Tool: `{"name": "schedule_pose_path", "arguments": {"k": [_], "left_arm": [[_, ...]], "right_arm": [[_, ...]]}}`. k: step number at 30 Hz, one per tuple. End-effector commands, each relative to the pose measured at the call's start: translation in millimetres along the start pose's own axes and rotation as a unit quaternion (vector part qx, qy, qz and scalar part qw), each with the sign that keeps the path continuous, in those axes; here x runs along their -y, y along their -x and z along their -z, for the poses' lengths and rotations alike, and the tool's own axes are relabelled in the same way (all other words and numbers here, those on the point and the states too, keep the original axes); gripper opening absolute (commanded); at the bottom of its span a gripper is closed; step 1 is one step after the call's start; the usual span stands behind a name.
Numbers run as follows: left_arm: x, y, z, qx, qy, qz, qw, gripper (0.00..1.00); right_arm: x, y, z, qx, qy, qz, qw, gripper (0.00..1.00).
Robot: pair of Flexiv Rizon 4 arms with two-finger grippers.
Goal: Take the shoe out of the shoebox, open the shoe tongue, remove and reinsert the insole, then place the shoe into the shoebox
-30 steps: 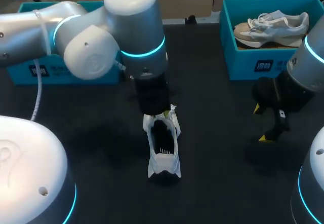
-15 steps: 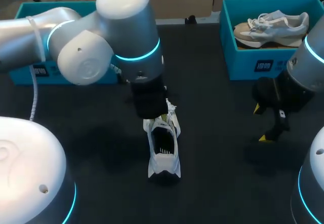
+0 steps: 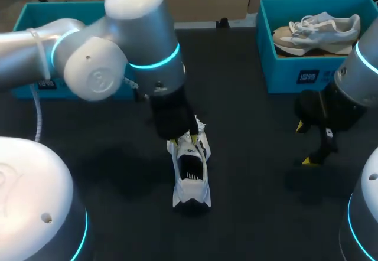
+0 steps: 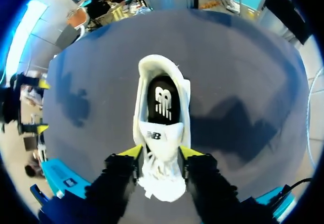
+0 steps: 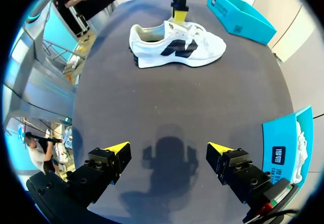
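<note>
A white shoe (image 3: 190, 169) with a dark side logo (image 5: 177, 46) stands upright mid-table, heel toward me. Its black insole (image 4: 163, 100) shows through the wide mouth, and the tongue (image 4: 161, 139) lies in place at the front of the mouth. My left gripper (image 3: 183, 138) points down over the laces. Its yellow tips (image 4: 132, 152) stand one on each side of the tongue and laced part, close against the upper, jaws partly apart. From the right wrist, one left finger (image 5: 179, 15) shows above the tongue. My right gripper (image 5: 169, 150) hangs wide open over bare table, well right of the shoe (image 3: 305, 144).
A teal shoebox (image 3: 295, 75) at the back right holds a grey and beige shoe (image 3: 319, 31). A second teal shoebox (image 3: 26, 87) stands at the back left, mostly behind my left arm. The black tabletop (image 3: 254, 155) lies between the shoe and my right gripper.
My left arm has leaned a little to the left and its fingers have spread wider around the tongue. The shoe has stayed in place. The right arm has not moved.
</note>
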State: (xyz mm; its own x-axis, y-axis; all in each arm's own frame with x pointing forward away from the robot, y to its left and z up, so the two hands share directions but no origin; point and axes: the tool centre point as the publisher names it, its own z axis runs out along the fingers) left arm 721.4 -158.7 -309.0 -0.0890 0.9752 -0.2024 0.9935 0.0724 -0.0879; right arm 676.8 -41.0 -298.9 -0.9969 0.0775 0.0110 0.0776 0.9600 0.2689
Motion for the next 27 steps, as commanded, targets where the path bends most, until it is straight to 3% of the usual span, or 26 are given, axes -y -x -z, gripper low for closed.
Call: {"name": "schedule_pose_path", "arguments": {"k": [1, 5, 18, 22, 23, 25, 26, 27], "left_arm": [[10, -10.2, 45, -0.025, -0.005, 0.099, 0.995, 1.00], [6, -12.1, 55, -0.058, -0.054, 0.242, 0.967, 1.00], [7, -13.4, 58, -0.057, -0.044, 0.239, 0.968, 1.00], [39, -16.3, 44, -0.067, -0.055, 0.312, 0.946, 1.00], [44, -17.5, 44, -0.064, -0.049, 0.325, 0.942, 1.00], [64, -17.2, 50, -0.072, -0.009, 0.438, 0.896, 1.00], [74, -20.2, 60, -0.055, 0.070, 0.482, 0.871, 1.00], [74, -20.2, 60, -0.055, 0.070, 0.482, 0.871, 1.00]], "right_arm": [[0.7, -0.8, 0, 0.001, 0.000, 0.001, 1.000, 1.00], [0.7, -0.8, 0, 0.001, 0.000, 0.001, 1.000, 1.00], [0.7, -0.8, 0, 0.001, 0.000, 0.001, 1.000, 1.00], [0.7, -0.8, 0, 0.001, 0.000, 0.001, 1.000, 1.00], [0.7, -0.8, 0, 0.001, 0.000, 0.001, 1.000, 1.00], [0.7, -0.8, 0, 0.001, 0.000, 0.001, 1.000, 1.00], [0.7, -0.8, 0, 0.001, 0.000, 0.001, 1.000, 1.00], [0.7, -0.8, 0, 0.001, 0.000, 0.001, 1.000, 1.00]]}}
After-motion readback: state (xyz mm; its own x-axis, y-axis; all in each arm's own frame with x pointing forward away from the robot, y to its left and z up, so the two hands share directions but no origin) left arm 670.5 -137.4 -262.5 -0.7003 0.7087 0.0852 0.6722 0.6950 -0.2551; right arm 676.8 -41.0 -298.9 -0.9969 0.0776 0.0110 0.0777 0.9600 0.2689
